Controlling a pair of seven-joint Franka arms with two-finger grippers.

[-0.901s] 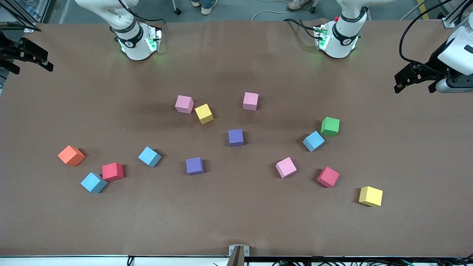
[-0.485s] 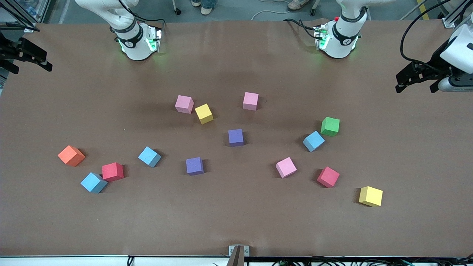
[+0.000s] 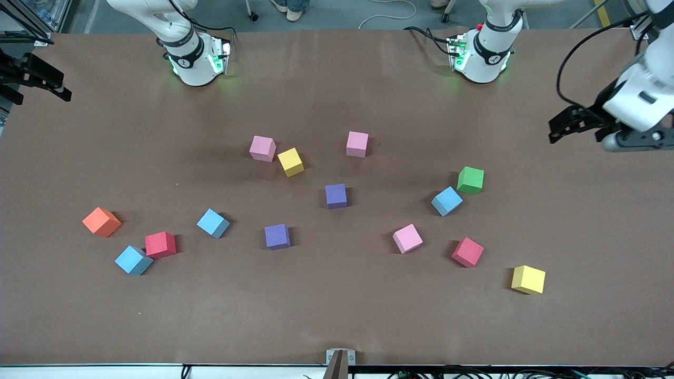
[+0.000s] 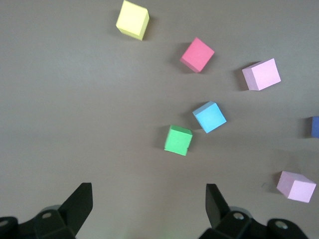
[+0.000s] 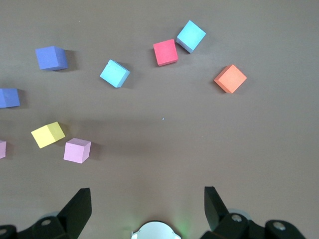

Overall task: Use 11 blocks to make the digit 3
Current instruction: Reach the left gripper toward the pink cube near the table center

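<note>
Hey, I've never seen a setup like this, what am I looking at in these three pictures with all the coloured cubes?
Two robot arms stand at a brown table. One picture looks down from a high camera facing them; the other two come from cameras on the arms' wrists, so the dark prongs at their lower edge are that arm's own fingers.

The left gripper hangs open over the left arm's end of the table, the right gripper open over the right arm's end. Neither holds anything.

Fourteen foam cubes lie scattered: three pink, three light blue, two yellow, two purple, two red, one green cube and one orange cube. A pink block and a yellow block sit close together; no figure is built yet.
</note>
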